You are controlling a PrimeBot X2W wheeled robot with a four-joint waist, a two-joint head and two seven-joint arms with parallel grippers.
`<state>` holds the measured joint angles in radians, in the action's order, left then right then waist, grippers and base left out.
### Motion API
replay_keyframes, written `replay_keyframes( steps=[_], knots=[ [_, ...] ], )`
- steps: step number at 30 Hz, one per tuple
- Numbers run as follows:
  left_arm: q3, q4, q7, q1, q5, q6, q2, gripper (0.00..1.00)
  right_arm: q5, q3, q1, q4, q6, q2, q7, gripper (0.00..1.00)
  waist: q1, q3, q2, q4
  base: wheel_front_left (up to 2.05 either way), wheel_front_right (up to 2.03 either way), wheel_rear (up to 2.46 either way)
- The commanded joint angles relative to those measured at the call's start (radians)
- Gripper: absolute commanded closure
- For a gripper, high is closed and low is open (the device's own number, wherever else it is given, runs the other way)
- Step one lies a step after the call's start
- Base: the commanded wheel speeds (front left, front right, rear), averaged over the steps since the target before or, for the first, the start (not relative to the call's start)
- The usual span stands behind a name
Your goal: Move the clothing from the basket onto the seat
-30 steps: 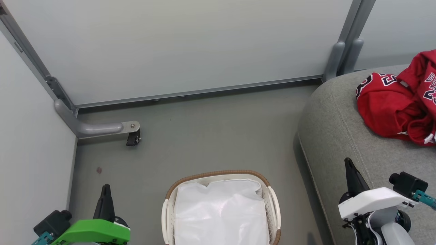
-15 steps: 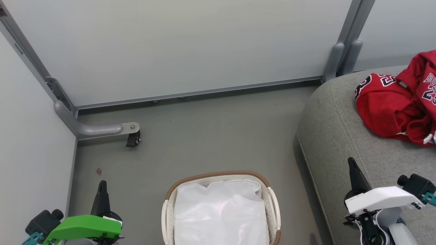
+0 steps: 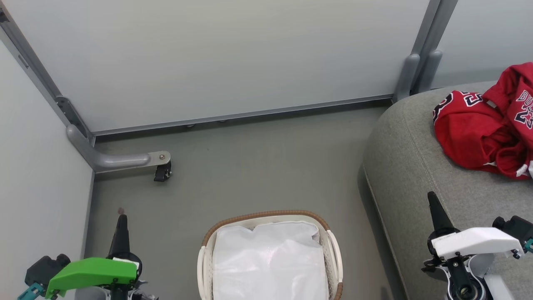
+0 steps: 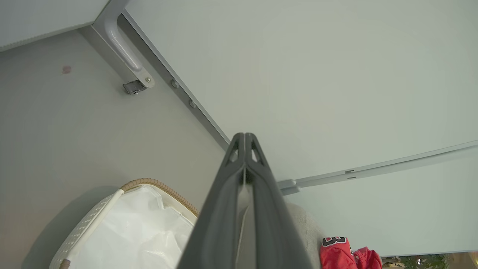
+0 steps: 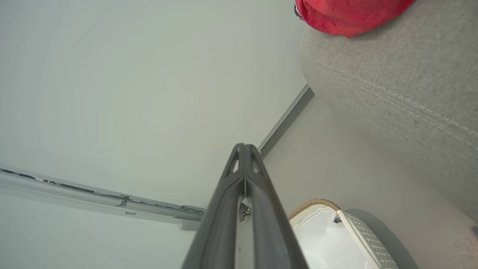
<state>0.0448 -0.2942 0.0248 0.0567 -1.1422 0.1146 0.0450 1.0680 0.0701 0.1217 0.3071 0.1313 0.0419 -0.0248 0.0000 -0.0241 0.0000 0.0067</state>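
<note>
well, from the head view you get both grippers at once: the left gripper (image 3: 121,218) at lower left over the floor (image 3: 250,166), the right gripper (image 3: 432,196) at lower right, its tip against the grey of the seat (image 3: 412,175). each wrist view adds the close look: you can see both pairs of fingers (image 4: 220,216) pressed flat together, gripping nothing. the right wrist view also gives you the seat's stitched seam (image 5: 410,106) at upper right. the basket (image 3: 266,215) at bottom centre of the head view holds a white liner (image 3: 268,262) (crumpled, filling it). the clothing (image 3: 479,133) lies heaped on the seat at the right edge, up-frame of the right gripper and well apart from both.
</note>
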Motion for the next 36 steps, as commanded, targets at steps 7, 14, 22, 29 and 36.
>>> replay_keyframes(
  steps=[7,14,22,29,36],
  knots=[
    [0.015,0.019,-0.024,0.031,-0.081,0.008,0.006,1.0,0.092,0.01,-0.003,-0.022,0.0,0.008,0.025,1.0,0.0,0.002,0.0,-0.001,0.0,0.0,0.0],
    [0.024,0.024,-0.041,0.034,-0.139,0.009,0.006,1.0,0.16,0.015,-0.005,-0.028,0.0,0.008,0.043,1.0,0.0,0.005,0.0,-0.001,0.0,0.0,0.0],
    [0.034,0.029,-0.061,0.04,-0.205,0.011,0.007,1.0,0.235,0.021,-0.007,-0.036,-0.001,0.009,0.062,1.0,0.0,0.007,0.0,-0.002,0.0,0.0,0.0],
    [0.04,0.033,-0.077,0.043,-0.255,0.012,0.007,1.0,0.295,0.026,-0.01,-0.042,-0.001,0.009,0.077,1.0,0.0,0.01,0.0,-0.003,0.0,0.0,0.0],
    [0.047,0.038,-0.092,0.048,-0.305,0.014,0.007,1.0,0.353,0.031,-0.012,-0.047,-0.001,0.01,0.092,1.0,0.0,0.012,0.0,-0.004,0.0,0.0,0.0]
  ],
)
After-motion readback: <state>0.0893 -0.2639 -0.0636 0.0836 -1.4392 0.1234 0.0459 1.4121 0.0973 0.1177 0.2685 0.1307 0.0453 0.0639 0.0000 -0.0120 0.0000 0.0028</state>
